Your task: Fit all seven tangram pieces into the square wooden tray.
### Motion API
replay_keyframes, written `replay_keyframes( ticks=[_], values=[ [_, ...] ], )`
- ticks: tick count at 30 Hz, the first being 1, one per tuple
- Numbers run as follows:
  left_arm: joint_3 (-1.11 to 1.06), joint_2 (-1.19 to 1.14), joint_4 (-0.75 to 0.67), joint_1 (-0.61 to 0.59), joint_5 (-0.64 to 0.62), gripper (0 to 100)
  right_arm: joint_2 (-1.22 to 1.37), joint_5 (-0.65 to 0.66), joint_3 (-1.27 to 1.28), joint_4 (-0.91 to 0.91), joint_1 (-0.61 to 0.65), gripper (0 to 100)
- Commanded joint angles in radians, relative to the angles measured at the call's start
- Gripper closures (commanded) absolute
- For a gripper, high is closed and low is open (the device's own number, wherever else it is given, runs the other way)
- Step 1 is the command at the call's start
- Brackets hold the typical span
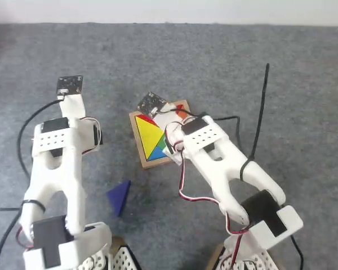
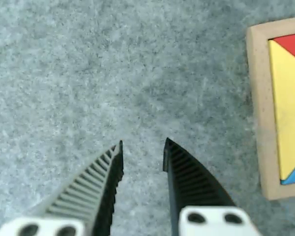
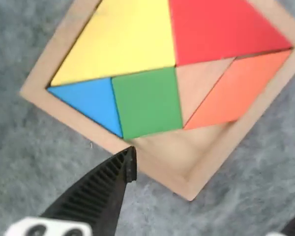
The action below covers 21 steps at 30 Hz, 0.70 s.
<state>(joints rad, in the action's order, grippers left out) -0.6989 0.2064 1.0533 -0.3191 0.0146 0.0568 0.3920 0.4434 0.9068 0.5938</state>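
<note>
Nearest the lens stand two white printed arms, the left arm (image 1: 59, 163) and the right arm (image 1: 225, 163), over a grey felt-covered worktop (image 1: 242, 67). Next in size, the square wooden tray (image 2: 258, 98) sits between them, under the right arm's wrist. It holds a large yellow triangle (image 3: 123, 44), a large red triangle (image 3: 216, 29), an orange parallelogram (image 3: 236, 88), a green square (image 3: 147, 101) and a small light-blue triangle (image 3: 91, 98), with two triangular patches of bare wood unfilled. A dark blue wooden triangle (image 1: 119, 196) lies loose on the felt, apart from the tray and close by the left arm. The right end effector (image 3: 216, 182) hangs over the tray's corner, fingers spread wide with nothing between them. The left end effector (image 2: 143, 142) hovers above bare felt beside the tray, parted a little and likewise empty. The loose triangle looks light, rigid and hard to break, but its painted faces are probably slick and its sides taper, so a careless pinch could squirt it out. I would grip it by its edges, long side against the opposite corner, pressing the fingertips into the soft felt.
</note>
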Motion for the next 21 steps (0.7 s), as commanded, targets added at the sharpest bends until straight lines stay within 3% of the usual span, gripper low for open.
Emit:
replay_keyframes(
  ticks=[1, 5, 12, 15, 21],
  values=[
    [0.038, 0.008, -0.008, 0.000, 0.018, 86, 0.008, 0.006, -0.075, -0.007, -0.010, 49.4],
    [0.088, 0.025, 0.126, 0.060, 0.110, 86, -0.045, -0.037, -0.072, 0.067, -0.016, 49.4],
    [0.111, 0.221, 0.416, 0.146, 0.267, 86, -0.504, -0.072, 0.164, 0.163, -0.084, 49.4],
    [0.111, 0.261, 0.532, 0.150, 0.341, 81, -0.605, -0.032, 0.261, 0.223, -0.162, 49.4],
    [0.102, 0.114, 0.598, 0.173, 0.408, 78, -0.630, 0.055, 0.407, 0.194, -0.306, 49.4]
  ],
)
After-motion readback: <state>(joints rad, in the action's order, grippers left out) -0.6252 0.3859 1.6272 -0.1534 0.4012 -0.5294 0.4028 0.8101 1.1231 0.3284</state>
